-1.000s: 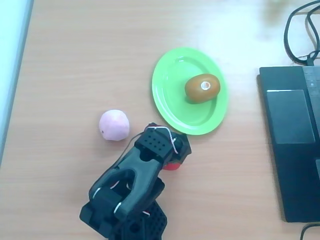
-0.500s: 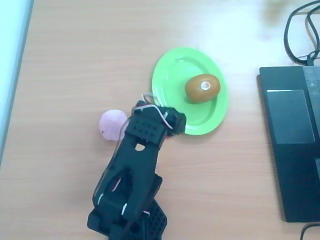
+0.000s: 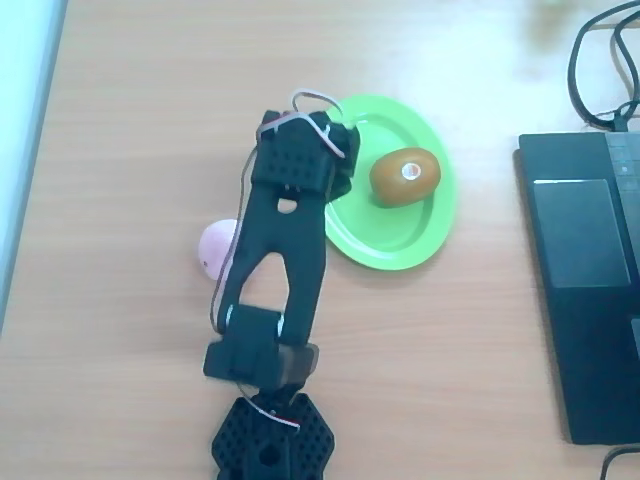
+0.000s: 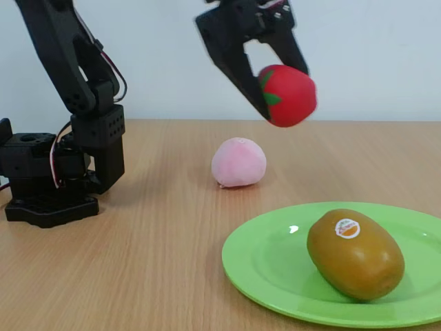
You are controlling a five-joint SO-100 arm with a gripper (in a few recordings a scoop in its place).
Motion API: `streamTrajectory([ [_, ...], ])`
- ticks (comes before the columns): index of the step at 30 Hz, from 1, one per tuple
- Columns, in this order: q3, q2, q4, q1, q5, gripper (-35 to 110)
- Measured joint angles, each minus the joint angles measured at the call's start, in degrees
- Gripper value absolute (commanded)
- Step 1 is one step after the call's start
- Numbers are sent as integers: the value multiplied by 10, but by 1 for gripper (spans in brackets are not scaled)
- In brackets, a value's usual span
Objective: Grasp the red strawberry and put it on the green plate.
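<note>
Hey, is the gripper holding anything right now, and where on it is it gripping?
Yes. The gripper holds the red strawberry in the air, fingers clamped across its sides near the leafy cap end, above the table and not yet on the green plate.

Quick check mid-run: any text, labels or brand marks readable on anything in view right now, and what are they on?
Small round orange-and-white sticker on the brown oval kiwi: print too small and blurred to read.
Glossy red toy strawberry, pale pink ball, lime-green oval plastic plate, black laptop: no readable text.
</note>
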Motion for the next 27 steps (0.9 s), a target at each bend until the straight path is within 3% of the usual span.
streamTrajectory([
  [11, -168, -291, -21, -25, 164, 13],
  [27, -272, -466, -102, 35, 316, 20],
])
